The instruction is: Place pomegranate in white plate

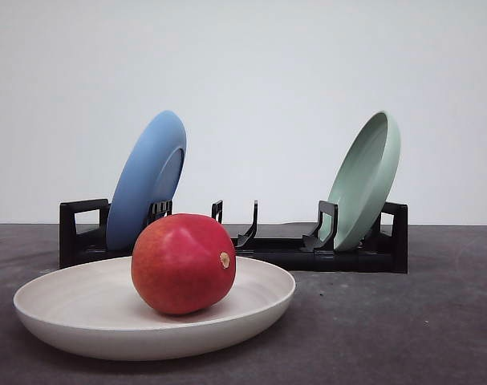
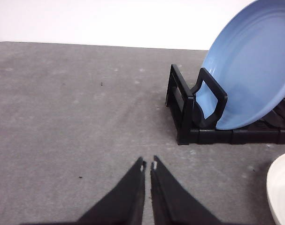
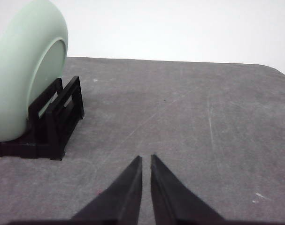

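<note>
Pomegranate (image 1: 184, 263) sits inside the white plate (image 1: 58, 301) on the grey surface (image 1: 403, 321), resting slightly left of the plate's middle with its tan stem nub turned to the right. By the look of things the placing is done. The fruit appears firm, smooth-skinned and fairly heavy for its size, so it would likely roll on the shallow plate if nudged; a hold across its widest part, away from the nub, would probably be safest, since the glossy skin may slip.

Behind the plate stands a black dish rack (image 1: 275, 249) carrying a blue plate (image 1: 147, 180) on its left end and a pale green plate (image 1: 363, 180) on its right end, both leaning upright. The white plate's raised rim lies just in front of the rack, so room behind is tight, while the surface to the right of it and in front is open.

The left end effector (image 2: 148, 165) is clenched with nothing in it, over bare surface near the rack's blue-plate end. The right end effector (image 3: 146, 159) is likewise clenched and empty, well apart from the green plate.
</note>
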